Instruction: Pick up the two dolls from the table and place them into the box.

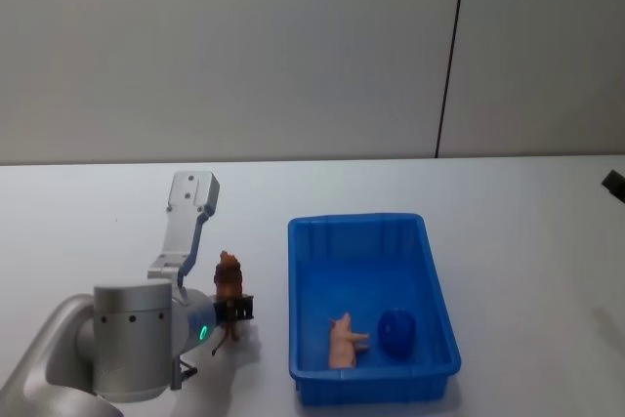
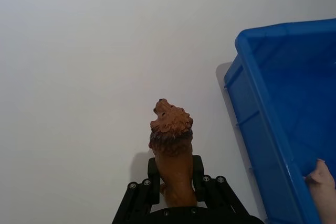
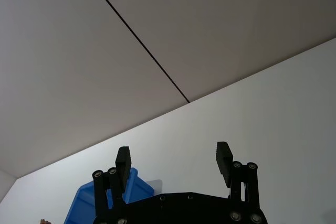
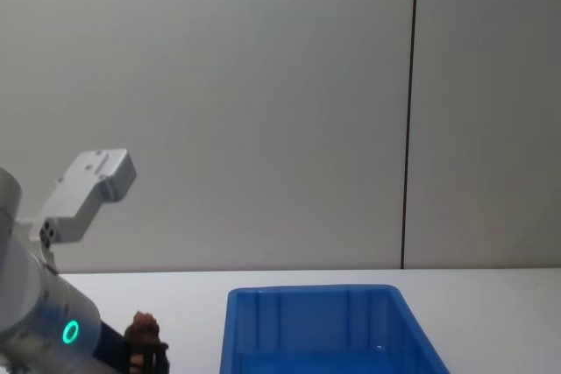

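Note:
My left gripper (image 2: 175, 179) is shut on the brown lion doll (image 2: 172, 153), whose shaggy head points away from the wrist. The head view puts this doll (image 1: 228, 290) above the table (image 1: 117, 222), a short way left of the blue box (image 1: 430, 271). A pale pink doll (image 1: 343, 340) lies on the box floor near its front wall. Its snout (image 2: 325, 179) peeks over the box rim (image 2: 262, 124) in the left wrist view. My right gripper (image 3: 174, 165) hangs open, high over the table, with nothing between its fingers. The chest view catches the lion's head (image 4: 142, 332) beside the box (image 4: 307, 326).
A dark blue round object (image 1: 396, 332) sits in the box beside the pink doll. Bare white tabletop (image 1: 537, 241) stretches to the right of the box and behind it. A grey wall with a dark vertical seam (image 1: 449, 56) stands behind the table.

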Robot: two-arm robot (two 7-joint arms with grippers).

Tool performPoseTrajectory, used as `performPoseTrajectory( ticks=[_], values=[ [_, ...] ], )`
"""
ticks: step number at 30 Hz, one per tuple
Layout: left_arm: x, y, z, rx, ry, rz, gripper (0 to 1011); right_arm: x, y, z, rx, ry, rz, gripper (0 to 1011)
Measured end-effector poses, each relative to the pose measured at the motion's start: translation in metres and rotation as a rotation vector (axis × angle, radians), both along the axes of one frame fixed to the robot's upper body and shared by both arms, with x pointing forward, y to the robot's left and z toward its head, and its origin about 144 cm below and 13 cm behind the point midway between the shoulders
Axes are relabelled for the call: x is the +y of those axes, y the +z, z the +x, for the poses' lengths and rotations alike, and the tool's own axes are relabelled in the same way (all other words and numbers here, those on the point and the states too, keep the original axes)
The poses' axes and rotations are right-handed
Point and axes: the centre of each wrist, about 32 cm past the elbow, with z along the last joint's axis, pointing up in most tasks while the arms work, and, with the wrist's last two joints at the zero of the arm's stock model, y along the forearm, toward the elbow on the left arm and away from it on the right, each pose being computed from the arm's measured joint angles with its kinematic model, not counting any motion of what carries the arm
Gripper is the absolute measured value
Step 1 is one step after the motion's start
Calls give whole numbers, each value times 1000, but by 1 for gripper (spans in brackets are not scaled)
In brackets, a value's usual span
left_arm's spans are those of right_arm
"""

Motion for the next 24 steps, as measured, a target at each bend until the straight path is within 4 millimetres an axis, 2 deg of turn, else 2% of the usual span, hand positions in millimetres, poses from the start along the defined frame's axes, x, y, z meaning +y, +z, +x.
performPoseTrajectory(
  ticks=[7, 24],
  values=[
    [7, 9, -3, -66, -20, -16, 360, 0, 0, 0, 0, 0, 0, 1001],
    [22, 54, -4, -254, -161, -60, 360, 0, 0, 0, 0, 0, 0, 1001]
  ],
)
